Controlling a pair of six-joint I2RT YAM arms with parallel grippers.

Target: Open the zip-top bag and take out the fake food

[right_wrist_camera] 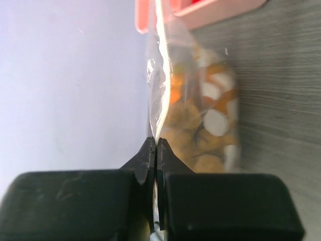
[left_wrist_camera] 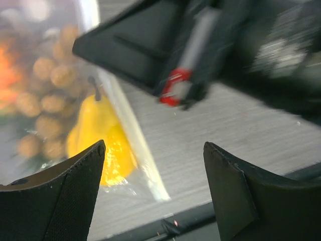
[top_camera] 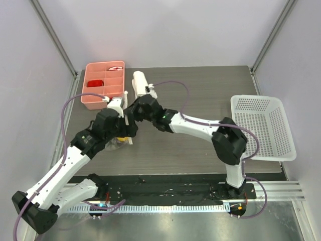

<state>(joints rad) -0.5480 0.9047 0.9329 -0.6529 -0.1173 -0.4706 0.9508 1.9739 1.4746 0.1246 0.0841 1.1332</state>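
Note:
The clear zip-top bag (right_wrist_camera: 200,125) is held up above the grey table, mostly hidden under both wrists in the top view (top_camera: 119,144). My right gripper (right_wrist_camera: 156,145) is shut on the bag's white zip strip (right_wrist_camera: 159,75) at its near end. Inside the bag I see the brown ball cluster (right_wrist_camera: 185,120) and the orange fruit (right_wrist_camera: 175,88). My left gripper (left_wrist_camera: 153,145) is open and empty, hovering over the bag's corner, with the zip strip (left_wrist_camera: 130,135) between its fingers. The yellow pear (left_wrist_camera: 103,135) and the brown balls (left_wrist_camera: 45,100) show through the plastic. The right gripper's black body (left_wrist_camera: 150,45) crosses above.
A pink compartment tray (top_camera: 103,85) stands at the back left, close behind the bag. A white perforated basket (top_camera: 266,128) sits at the right edge. A black mat (top_camera: 165,191) runs along the near edge between the arm bases.

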